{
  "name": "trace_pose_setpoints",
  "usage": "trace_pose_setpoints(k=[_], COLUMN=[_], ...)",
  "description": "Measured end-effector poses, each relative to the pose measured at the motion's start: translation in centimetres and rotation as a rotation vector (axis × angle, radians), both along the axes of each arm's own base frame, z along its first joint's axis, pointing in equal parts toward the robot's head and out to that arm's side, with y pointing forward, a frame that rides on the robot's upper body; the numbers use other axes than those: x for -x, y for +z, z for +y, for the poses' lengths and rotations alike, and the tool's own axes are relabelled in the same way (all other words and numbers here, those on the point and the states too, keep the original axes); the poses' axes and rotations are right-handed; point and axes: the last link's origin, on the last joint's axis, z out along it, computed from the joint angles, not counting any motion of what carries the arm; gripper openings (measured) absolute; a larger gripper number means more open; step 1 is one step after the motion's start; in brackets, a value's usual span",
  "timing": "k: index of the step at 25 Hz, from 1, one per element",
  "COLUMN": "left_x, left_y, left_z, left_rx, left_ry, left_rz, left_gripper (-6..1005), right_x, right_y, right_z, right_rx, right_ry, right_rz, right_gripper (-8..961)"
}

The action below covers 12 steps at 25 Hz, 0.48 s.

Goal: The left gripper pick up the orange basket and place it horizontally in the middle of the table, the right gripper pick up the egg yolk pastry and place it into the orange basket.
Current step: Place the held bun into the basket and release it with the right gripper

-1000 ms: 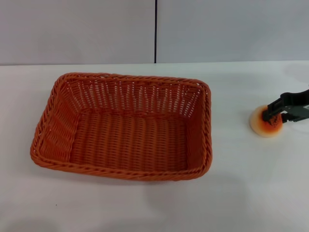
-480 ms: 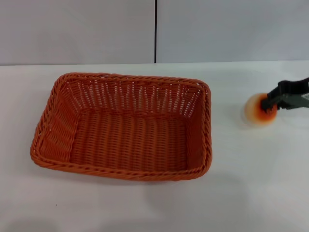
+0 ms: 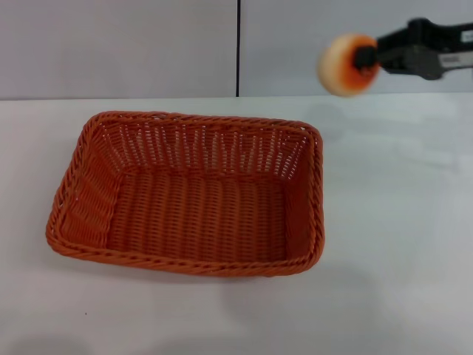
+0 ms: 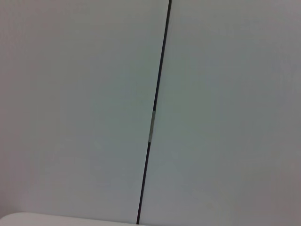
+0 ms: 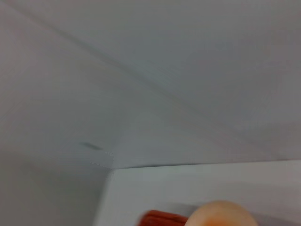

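Basket: the orange basket (image 3: 188, 194) lies flat on the table (image 3: 399, 244), long side across, open side up, with nothing inside it.
Pastry: the egg yolk pastry (image 3: 346, 64) is off the table, up above and to the right of the basket's far right corner, in front of the grey wall (image 3: 118, 44); the right wrist view shows its pale edge (image 5: 221, 214) with a strip of the basket (image 5: 162, 219) beside it.
Right gripper: the right gripper (image 3: 367, 58) is clamped on the pastry and reaches in from the right of the basket.
Left gripper: not in any view; its wrist camera faces only the wall and its dark seam (image 4: 155, 113).
Risk, slip: the claw appears to grip the pastry by one side only, so a quick swing towards the basket could probably shake it loose.
Risk, miss: a release made before the pastry is over the basket's floor would likely land it on the rim or the table, where a round bun may roll away.
Risk, crush: a soft pastry may dent under a hard squeeze.
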Motion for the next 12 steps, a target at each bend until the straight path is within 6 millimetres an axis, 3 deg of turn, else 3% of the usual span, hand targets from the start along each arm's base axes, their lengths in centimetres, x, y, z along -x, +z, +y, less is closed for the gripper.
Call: trace_pose_setpoints(k=[3, 4, 8, 12], left_x=[-0.1, -0.1, -0.1, 0.0], left_y=[-0.2, -0.2, -0.4, -0.5], left_z=[0.1, 0.1, 0.1, 0.1], left_rx=[0.001, 0.001, 0.002, 0.004], left_ry=[-0.001, -0.001, 0.003, 0.009], left_rz=[0.003, 0.003, 0.004, 0.004], left_gripper=[813, 813, 813, 813], right_x=[1.2, 1.2, 2.5, 3.2], right_y=[-2.6, -2.6, -5.7, -7.1], right_z=[0.2, 0.2, -0.3, -0.8], right_rx=[0.083, 0.083, 0.211, 0.281], right_ry=[0.030, 0.030, 0.067, 0.096], right_rz=[0.111, 0.111, 0.082, 0.045], right_gripper=[142, 137, 106, 79])
